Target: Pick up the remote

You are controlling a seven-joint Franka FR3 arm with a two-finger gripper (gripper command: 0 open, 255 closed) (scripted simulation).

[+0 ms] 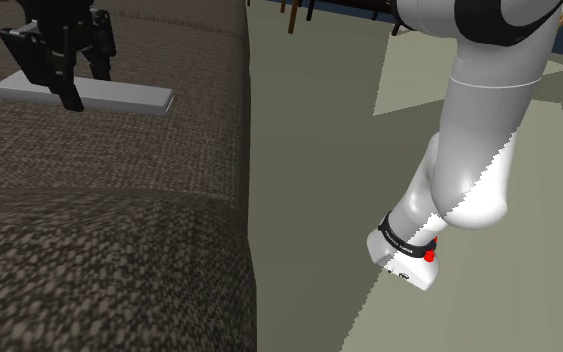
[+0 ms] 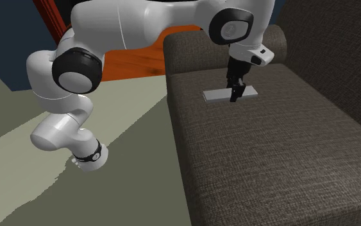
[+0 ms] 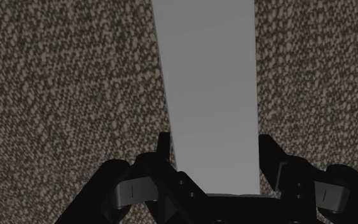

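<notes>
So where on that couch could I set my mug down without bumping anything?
The long stretch of sofa seat from the remote to the second exterior view's near end is bare. It is crowded only at the remote, where the open black fingers straddle it. The pale floor beside the sofa is free too, apart from the arm.

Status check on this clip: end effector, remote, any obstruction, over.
End effector open, straddling grey remote. It lies flat on brown sofa seat, not lifted. Nothing in the way.
</notes>
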